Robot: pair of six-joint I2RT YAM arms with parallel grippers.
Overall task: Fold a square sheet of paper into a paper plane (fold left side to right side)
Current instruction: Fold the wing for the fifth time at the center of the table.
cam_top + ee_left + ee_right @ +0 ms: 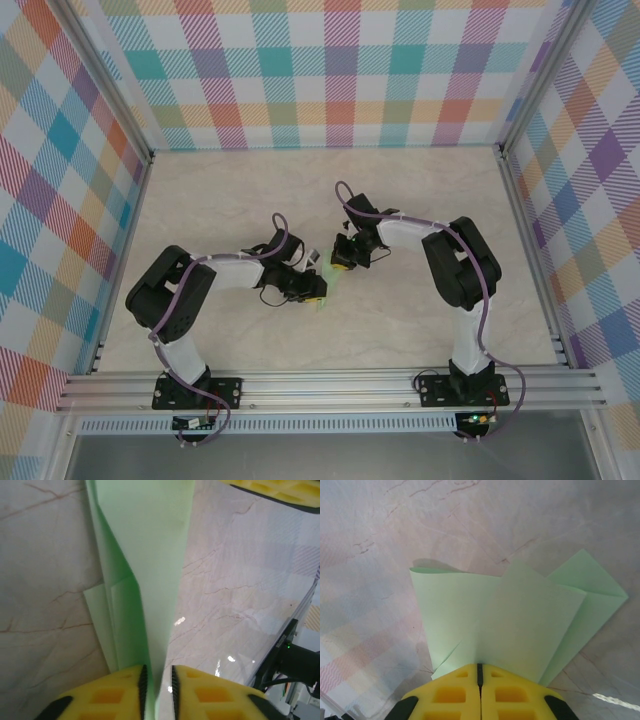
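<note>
The folded pale mint-green paper plane (515, 620) was found mid-table, pinched by the right gripper while the left gripper (157, 690) was still closing around it. Open marbled tabletop (420, 190) surrounded its edges.

Two black-and-white robot arms bend inward from their bases at the near edge of the pale marble-patterned desk (420, 210), wrists nearly meeting above its middle. The left pincer (157, 682), yellow-padded, has its jaws drawn close on a folded pale green paper sheet (155, 555). The right pincer (480, 672) clamps the same sheet, pads pressed together.
</note>
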